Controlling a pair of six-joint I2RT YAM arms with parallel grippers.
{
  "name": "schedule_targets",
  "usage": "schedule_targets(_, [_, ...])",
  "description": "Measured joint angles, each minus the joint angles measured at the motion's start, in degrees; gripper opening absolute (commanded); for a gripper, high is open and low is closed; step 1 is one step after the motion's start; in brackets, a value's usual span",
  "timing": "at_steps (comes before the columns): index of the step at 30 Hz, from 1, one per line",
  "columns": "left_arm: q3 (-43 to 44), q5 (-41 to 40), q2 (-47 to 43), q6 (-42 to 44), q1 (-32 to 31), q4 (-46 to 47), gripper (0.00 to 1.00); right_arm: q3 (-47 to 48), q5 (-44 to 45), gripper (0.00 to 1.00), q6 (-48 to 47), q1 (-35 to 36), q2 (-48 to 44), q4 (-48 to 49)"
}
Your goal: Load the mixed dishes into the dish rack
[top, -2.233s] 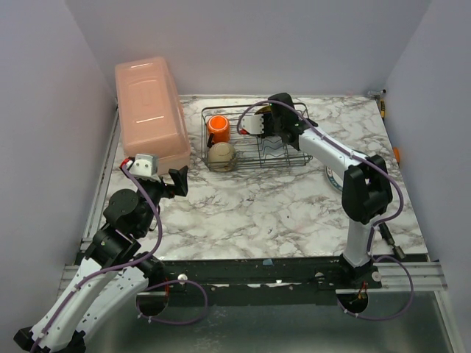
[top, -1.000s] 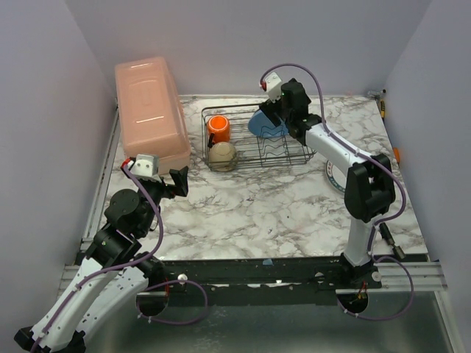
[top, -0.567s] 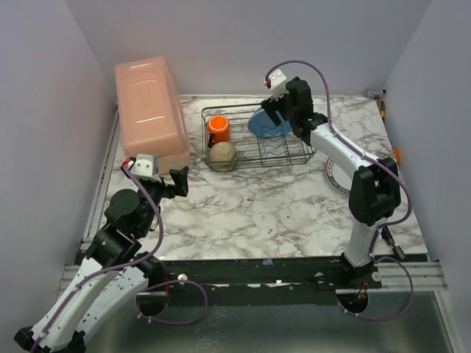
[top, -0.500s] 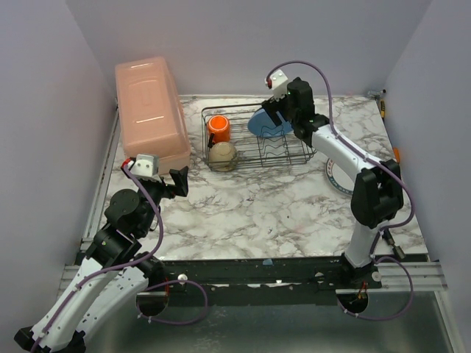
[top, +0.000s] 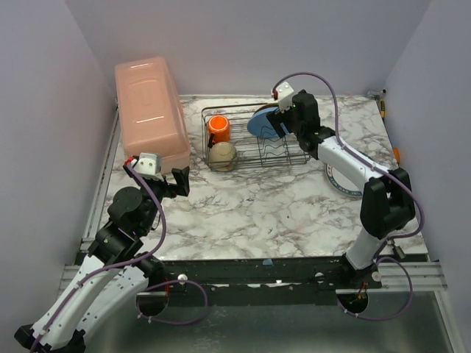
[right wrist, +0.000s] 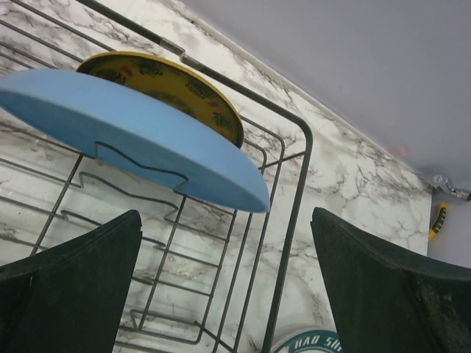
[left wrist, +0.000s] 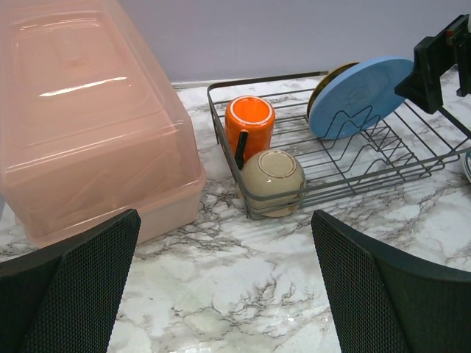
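Observation:
The black wire dish rack stands at the back of the table. In its left end an orange mug stands upright, with a small white bowl turned over in front of it. The light-blue plate leans in the slot wires, and the yellow-brown plate stands behind it. My right gripper hangs open just right of the blue plate, holding nothing. A white plate with a teal rim lies flat right of the rack. The left gripper is open over bare marble.
A big pink lidded box stands left of the rack, close to my left gripper. A yellow-handled tool lies at the back right edge. Walls close in the table at the back and on both sides.
The right gripper has drawn up and to the right, away from the blue plate, which stays leaning in the rack. The left arm has shifted slightly.

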Motion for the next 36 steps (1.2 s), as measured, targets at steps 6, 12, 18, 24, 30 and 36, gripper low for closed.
schedule_targets(6, [0.00,0.00,0.09,-0.02,0.00,-0.04,0.99,-8.09,0.09,1.00,3.48,-0.22,-9.60,1.11])
schedule_targets(12, [0.00,0.02,0.09,-0.37,0.00,-0.11,0.99,-21.24,8.50,1.00,15.15,-3.45,-24.81,5.35])
schedule_targets(18, [0.00,0.07,0.09,-0.66,0.00,-0.31,0.99,-28.48,15.52,1.00,32.85,-16.55,-34.67,2.08])
schedule_targets(24, [0.00,0.17,0.09,-0.87,0.00,-0.79,0.99,-32.79,17.90,1.00,45.66,-29.11,-36.04,-8.15])
schedule_targets(30, [0.00,0.92,0.72,-1.31,0.00,-1.05,0.99,-37.59,14.25,1.00,53.99,-38.21,-35.36,-14.23])
schedule_targets(36, [0.00,1.14,3.41,-1.68,-0.17,-1.33,0.99,-43.82,7.80,1.00,60.67,-45.48,-34.03,-14.82])
